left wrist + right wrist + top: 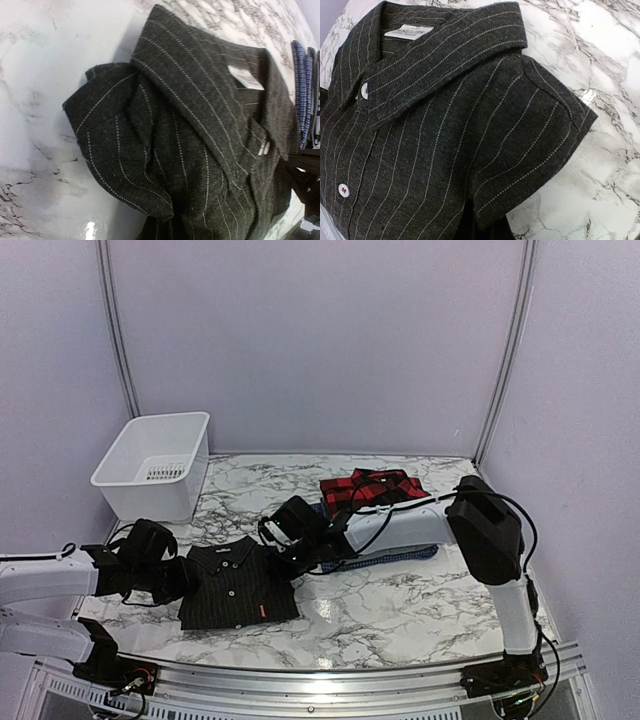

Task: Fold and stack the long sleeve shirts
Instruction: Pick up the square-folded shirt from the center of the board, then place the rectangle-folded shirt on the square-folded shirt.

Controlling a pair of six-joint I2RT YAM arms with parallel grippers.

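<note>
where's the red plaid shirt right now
In the top view the red-and-black plaid shirt lies right of centre toward the back of the table, just beyond the right arm and the blue checked shirt.

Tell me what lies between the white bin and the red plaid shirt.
Bare marble table separates the white bin from the red plaid shirt, per the top view.

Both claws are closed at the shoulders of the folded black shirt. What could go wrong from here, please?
1. If the left claw and right claw rise unevenly, the black pinstriped shirt may sag and unfold.
2. The bunched sleeve at its left shoulder looks loose and could drop open.
3. The right arm passes above the blue checked shirt, close to the red plaid shirt; a low move might drag them.
</note>
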